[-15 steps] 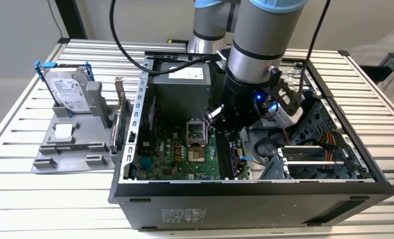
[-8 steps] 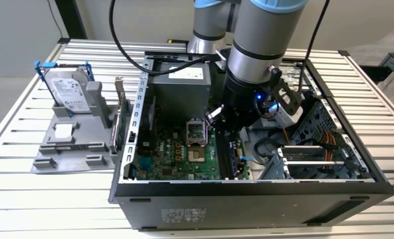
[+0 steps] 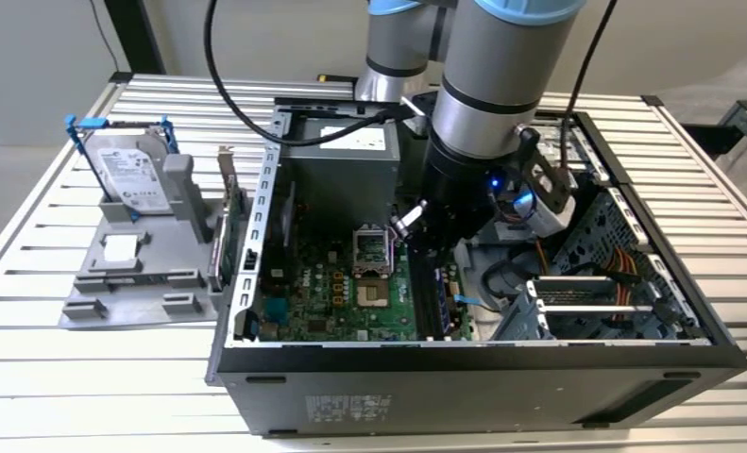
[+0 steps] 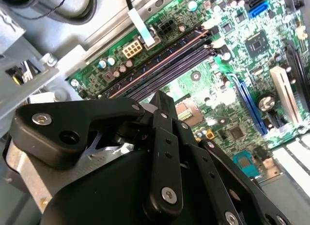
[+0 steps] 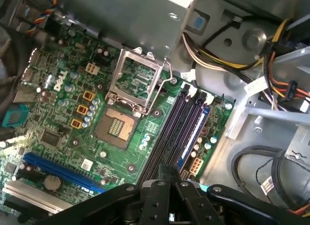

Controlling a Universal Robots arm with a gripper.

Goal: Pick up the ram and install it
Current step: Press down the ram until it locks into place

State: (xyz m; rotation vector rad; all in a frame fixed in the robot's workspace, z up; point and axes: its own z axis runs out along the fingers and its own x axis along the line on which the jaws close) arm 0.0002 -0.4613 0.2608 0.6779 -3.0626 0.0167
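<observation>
Ram point(image 4: 160, 65) was hard for us to pin down. In the second wrist view we saw a thin reddish-brown edge running the length of one of the slots point(image 4: 167, 70), and we took that for the stick standing in its slot. We could not tell whether it sat fully home.

In both wrist views the claw point(image 4: 160, 97) hung directly over those slots point(image 5: 179, 123), its black tip close above them. We could not tell how far open it was, nor whether it had hold of anything. In the exterior view we saw the claw point(image 3: 426, 247) reaching down into the open case point(image 3: 474, 387), over the strip of board nearest the drive bay.

Beside the slots lay the green board point(image 5: 63, 113) with its bare socket point(image 5: 118, 126) and the raised metal frame point(image 5: 138, 77) next to it. On the far side of the slots from the socket, yellow and black cables point(image 5: 218, 60) ran across the grey case floor.

Outside the case, toward the exterior view's left, we saw a grey holder point(image 3: 121, 283) on the slatted surface point(image 3: 45, 377). A silver drive point(image 3: 134, 175) with blue clips stood tilted in it, well apart from the claw.
</observation>
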